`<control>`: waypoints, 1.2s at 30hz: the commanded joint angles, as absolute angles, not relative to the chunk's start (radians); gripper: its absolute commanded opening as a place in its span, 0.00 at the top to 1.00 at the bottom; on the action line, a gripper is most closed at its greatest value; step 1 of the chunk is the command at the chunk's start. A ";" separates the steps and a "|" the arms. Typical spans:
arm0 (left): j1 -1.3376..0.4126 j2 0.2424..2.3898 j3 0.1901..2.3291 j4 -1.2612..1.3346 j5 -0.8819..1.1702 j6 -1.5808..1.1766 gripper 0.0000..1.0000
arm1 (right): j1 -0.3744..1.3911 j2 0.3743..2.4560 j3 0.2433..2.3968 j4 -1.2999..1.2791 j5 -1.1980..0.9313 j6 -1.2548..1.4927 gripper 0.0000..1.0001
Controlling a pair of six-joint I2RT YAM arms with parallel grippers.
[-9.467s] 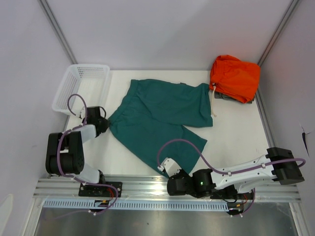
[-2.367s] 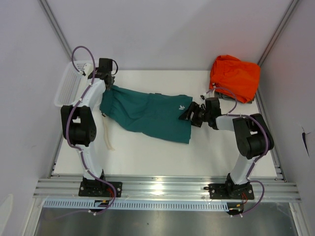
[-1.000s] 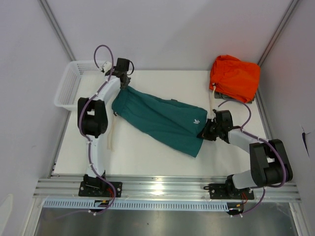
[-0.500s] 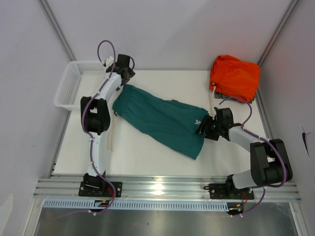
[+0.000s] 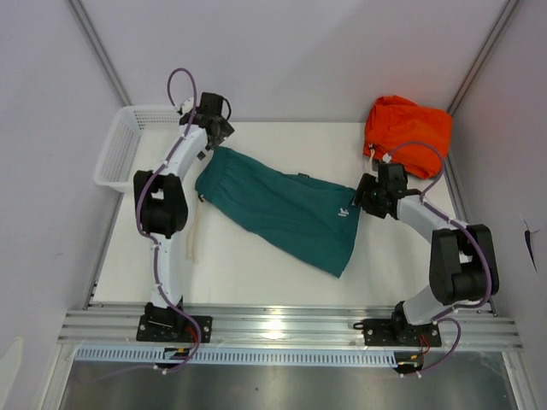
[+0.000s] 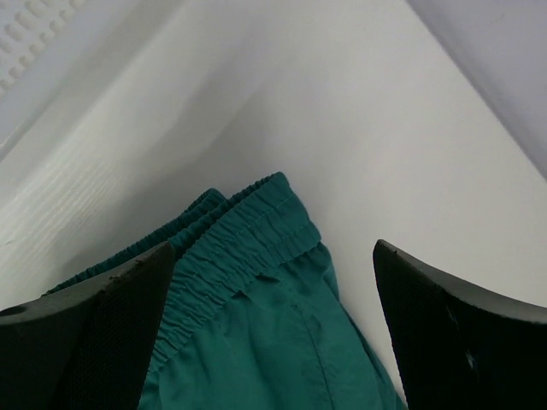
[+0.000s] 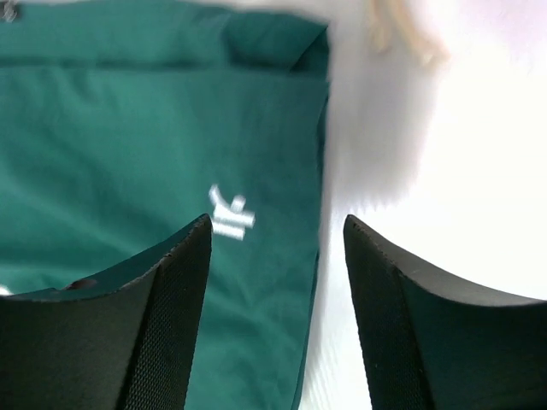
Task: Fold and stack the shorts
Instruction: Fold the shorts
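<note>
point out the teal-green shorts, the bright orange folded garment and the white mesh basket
teal-green shorts [image 5: 280, 212], top view, mid fabric
bright orange folded garment [image 5: 408, 132], top view, centre
white mesh basket [image 5: 108, 152], top view, left wall

On the white table [image 5: 256, 273], a mesh basket [image 5: 120, 154] sits far left, an orange garment [image 5: 408, 132] far right

Your left arm [image 5: 167, 260] and right arm [image 5: 420, 222] pair white links with bulky black joints, and a purple cable [image 5: 170, 84] loops along each. Their fingers [image 6: 85, 342] are black with finely dimpled inner faces; black base plates [image 5: 175, 328] anchor both.
</note>
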State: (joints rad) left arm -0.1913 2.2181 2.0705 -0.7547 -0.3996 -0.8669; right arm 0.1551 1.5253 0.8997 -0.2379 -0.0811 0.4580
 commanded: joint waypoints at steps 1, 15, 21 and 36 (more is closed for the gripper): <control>-0.193 2.169 2.005 -0.756 -0.367 -0.896 0.01 | 0.140 1.594 0.975 -0.210 -0.049 0.454 0.36; -0.198 2.184 1.898 -0.739 -0.396 -0.923 0.01 | 0.138 1.773 1.134 -0.160 -0.066 0.440 0.61; -0.195 2.197 1.893 -0.749 -0.407 -0.914 0.01 | 0.137 1.805 1.151 -0.157 -0.106 0.451 0.66; -0.173 2.177 1.832 -0.750 -0.431 -0.914 0.01 | 0.071 1.790 1.195 -0.098 -0.107 0.495 1.00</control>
